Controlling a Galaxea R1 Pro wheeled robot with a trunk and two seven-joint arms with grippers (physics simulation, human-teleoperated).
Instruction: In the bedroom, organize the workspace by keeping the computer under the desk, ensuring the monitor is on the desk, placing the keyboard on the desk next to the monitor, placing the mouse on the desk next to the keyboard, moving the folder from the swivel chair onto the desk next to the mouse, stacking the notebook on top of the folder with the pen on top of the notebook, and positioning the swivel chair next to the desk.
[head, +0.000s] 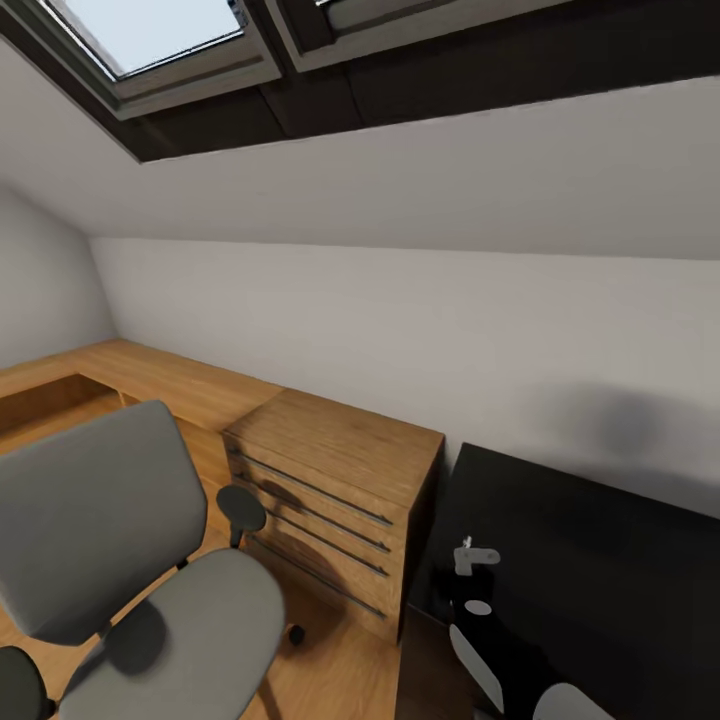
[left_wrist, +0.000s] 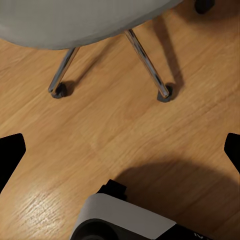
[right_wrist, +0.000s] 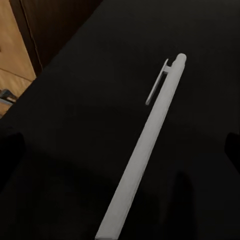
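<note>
At the far left of the head view, the swivel chair (head: 130, 530), upright on the wooden floor (left_wrist: 125, 115), seat bare as far as visible, no blue folder on it. Judged from that: folder step probably done, though no telling where it went.

In front of the chair, the left tool (left_wrist: 121, 150), hanging over the floor near two metal legs and their casters, fingertips far apart, gripping nothing.

Further right, the light wooden chest of drawers (head: 340, 470), standing between the chair and the black surface (head: 580, 560). Chair therefore well apart from the surface; parking it alongside counted as a step not yet done.

On the right, glossy black top against the white wall, with a few pale shapes near its front edge, too small to name.

In the right wrist view, the pen (right_wrist: 145, 145), white, clip toward the far end, lying flat and slantwise on bare black surface, no notebook under it. Stacking of pen on notebook judged undone.

Around it, the right tool (right_wrist: 120, 150), spread wide, fingertips well to either side of the pen, touching nothing. Likely lined up for a pick.

Monitor, keyboard, mouse, computer: no grounds here for judging.
</note>
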